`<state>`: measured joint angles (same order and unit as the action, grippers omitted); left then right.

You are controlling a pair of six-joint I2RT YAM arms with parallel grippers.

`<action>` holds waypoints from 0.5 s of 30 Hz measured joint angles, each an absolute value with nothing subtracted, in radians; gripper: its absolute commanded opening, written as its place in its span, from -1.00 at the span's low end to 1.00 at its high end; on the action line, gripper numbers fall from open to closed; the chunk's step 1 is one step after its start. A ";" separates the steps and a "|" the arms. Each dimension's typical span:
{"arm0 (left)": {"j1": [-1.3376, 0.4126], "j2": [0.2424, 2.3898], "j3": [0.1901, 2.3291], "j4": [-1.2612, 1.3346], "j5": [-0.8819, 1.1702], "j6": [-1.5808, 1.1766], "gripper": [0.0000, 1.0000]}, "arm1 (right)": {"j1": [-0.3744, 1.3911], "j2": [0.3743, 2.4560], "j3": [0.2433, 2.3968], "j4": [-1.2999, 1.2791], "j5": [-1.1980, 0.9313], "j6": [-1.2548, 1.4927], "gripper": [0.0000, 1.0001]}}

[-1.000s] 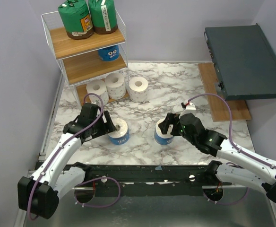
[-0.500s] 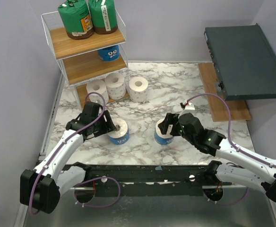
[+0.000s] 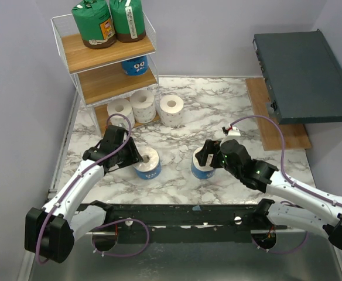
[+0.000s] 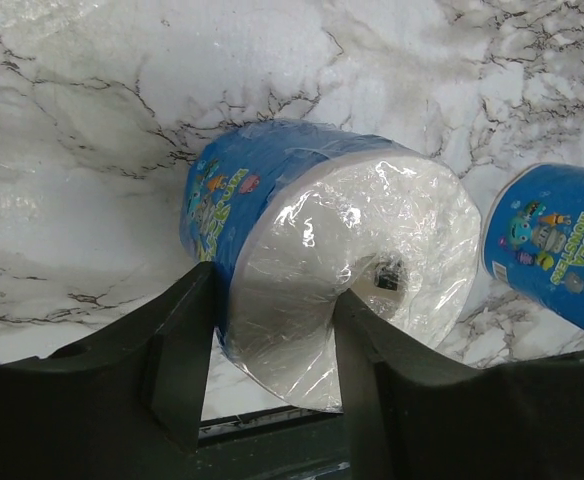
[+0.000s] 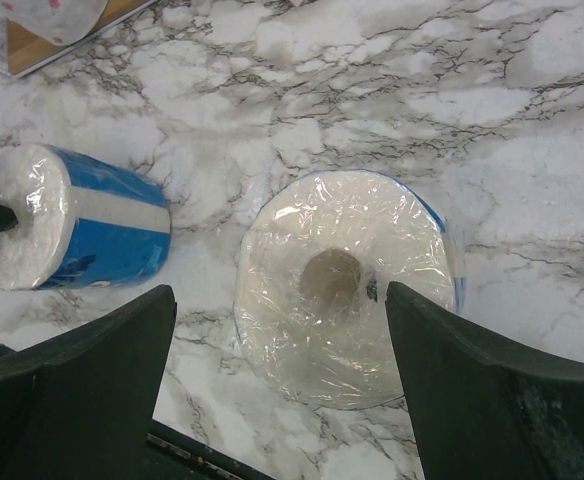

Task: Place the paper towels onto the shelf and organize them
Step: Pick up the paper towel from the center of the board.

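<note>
Now, your two blue-printed wrapped rolls stand on end on the table [image 3: 218, 111], cores up, well apart from the shelf [image 3: 109, 82]. The left roll [image 4: 312, 250] shows glossy film drawn tight over white paper. Your left end effector [image 4: 272, 330] pinches its wall, one finger outside and the other at the core, likely the surest hold on so fat a roll. Your right end effector [image 5: 280, 300] hangs spread wide over the right roll [image 5: 347, 285], gripping nothing, probably lined up for the same pinch
</note>
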<state>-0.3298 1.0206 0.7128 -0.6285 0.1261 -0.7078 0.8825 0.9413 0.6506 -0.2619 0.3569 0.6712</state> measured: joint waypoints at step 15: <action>-0.343 0.954 0.719 -0.680 0.103 -0.739 -0.52 | 0.883 0.940 0.651 -0.259 0.358 0.670 0.78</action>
